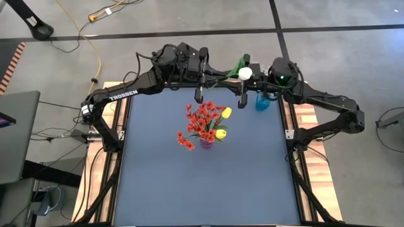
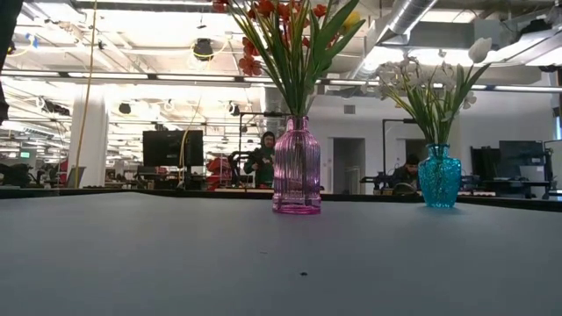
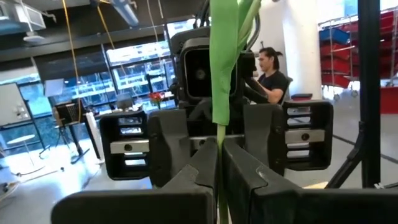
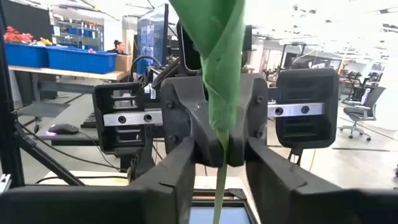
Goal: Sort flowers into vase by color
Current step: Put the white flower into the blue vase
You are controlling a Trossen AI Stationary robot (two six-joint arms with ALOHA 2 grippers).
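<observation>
Over the table's far edge, a white tulip [image 1: 245,74] with green leaves [image 3: 224,62] stands upright in the air. My left gripper [image 3: 218,148] is shut on its stem. My right gripper [image 4: 221,158] faces it from the right, open, with one finger on either side of the same stem [image 4: 220,186]; I see no touch. A pink vase [image 2: 296,167] in mid-table holds red blossoms [image 1: 201,120] and yellow tulips [image 1: 221,133]. A blue vase [image 2: 439,175] at the far right holds white flowers [image 2: 413,83]. My left gripper pinches the tulip's thin green stem [image 3: 218,134], just below a long leaf, between its two fingers. The fingers lie level, coming from the table's left, across the upright stem. The flower is lifted clear of the table, its white head above the fingers.
The blue vase [image 1: 262,101] stands partly under my right arm, close below the held flower. The near half of the blue table top [image 1: 208,189] lies bare. People sit at desks in the room beyond the far edge.
</observation>
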